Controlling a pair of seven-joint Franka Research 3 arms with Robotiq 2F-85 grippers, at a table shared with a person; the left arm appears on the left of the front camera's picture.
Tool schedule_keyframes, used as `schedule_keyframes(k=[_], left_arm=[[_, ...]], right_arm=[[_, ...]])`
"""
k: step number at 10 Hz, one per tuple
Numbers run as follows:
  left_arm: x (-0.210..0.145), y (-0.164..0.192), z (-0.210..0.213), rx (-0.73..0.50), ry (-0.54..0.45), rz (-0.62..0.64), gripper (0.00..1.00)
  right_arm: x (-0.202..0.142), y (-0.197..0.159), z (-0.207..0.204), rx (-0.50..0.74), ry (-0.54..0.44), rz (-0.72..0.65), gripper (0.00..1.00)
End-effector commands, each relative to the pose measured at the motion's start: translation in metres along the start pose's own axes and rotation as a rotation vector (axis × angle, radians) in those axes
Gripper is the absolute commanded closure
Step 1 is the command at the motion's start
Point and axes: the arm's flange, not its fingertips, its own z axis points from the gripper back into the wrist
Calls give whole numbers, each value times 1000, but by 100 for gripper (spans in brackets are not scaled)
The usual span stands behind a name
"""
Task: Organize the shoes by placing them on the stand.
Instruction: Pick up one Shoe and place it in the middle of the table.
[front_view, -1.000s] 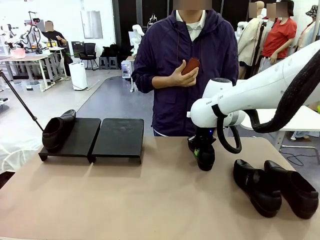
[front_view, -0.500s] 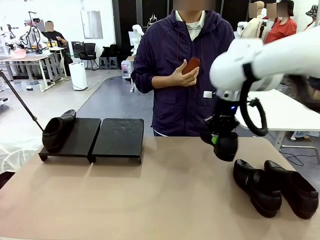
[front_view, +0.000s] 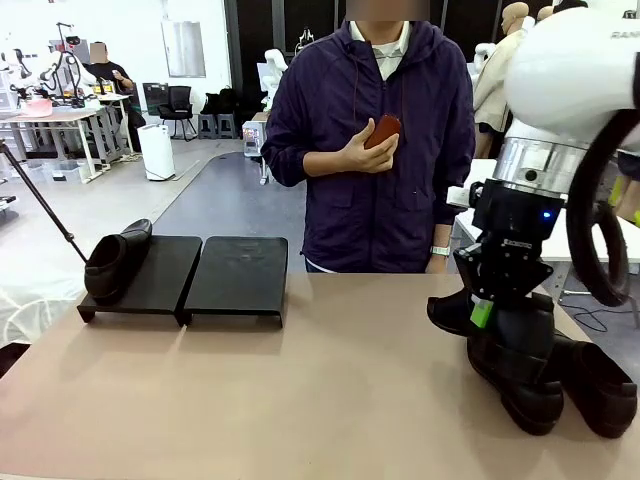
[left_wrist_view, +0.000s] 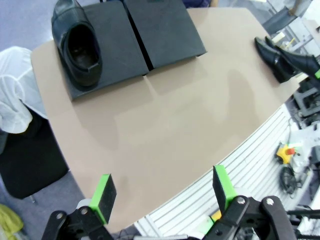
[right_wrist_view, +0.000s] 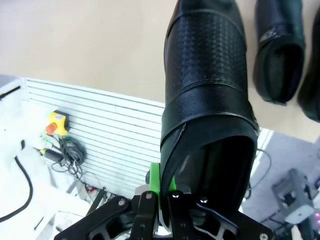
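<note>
Clock bearings are read on the front view, with 12 toward the person at the far side.

Right gripper (front_view: 483, 313): my jaws are clamped together on the rim of one black shoe, the held shoe (front_view: 522, 325), at about 3 o'clock above the counter (front_view: 320, 400). In the right wrist view the gripper (right_wrist_view: 162, 187) pinches the edge of the shoe's opening, one green pad lies against the leather, and the held shoe (right_wrist_view: 207, 90) extends away from me, toe farthest.

Left gripper (left_wrist_view: 162, 192): my jaws stand wide apart and hold nothing, above the near edge of the counter.

The stand consists of two black platforms set side by side at 10 o'clock, the left platform (front_view: 170, 275) and the right platform (front_view: 240, 275), edges touching. One shoe, the placed shoe (front_view: 115, 262), rests along the outer edge of the left platform, and the left wrist view shows its opening facing up (left_wrist_view: 77, 47). The right platform (left_wrist_view: 165, 30) carries nothing.

Two more shoes, the near shoe (front_view: 520, 390) and the outer shoe (front_view: 595, 385), lie side by side on the counter at 4 o'clock. The held shoe overlaps the near shoe in the front view, and I cannot tell whether they touch.

The person holds a reddish-brown brush (front_view: 382, 130) in one hand (front_view: 358, 155) at the chest.
</note>
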Motion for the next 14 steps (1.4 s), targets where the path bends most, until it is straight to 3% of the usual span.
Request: schedule_keyframes(k=[1, 2, 5, 7, 10, 14], left_arm=[[-1, -1, 1, 1, 9, 12, 0], [-1, -1, 1, 1, 9, 12, 0], [-1, -1, 1, 1, 9, 12, 0], [-1, -1, 1, 1, 9, 12, 0], [-1, -1, 1, 1, 9, 12, 0], [-1, -1, 1, 1, 9, 12, 0]], right_arm=[[32, -22, 12, 13, -24, 31, 100], [0, 0, 0, 0, 0, 0, 100], [4, -7, -1, -1, 3, 2, 100], [8, 57, -49, -48, -121, -43, 100], [42, 122, -107, -90, -216, -24, 100], [106, 173, -183, -185, -308, -64, 100]])
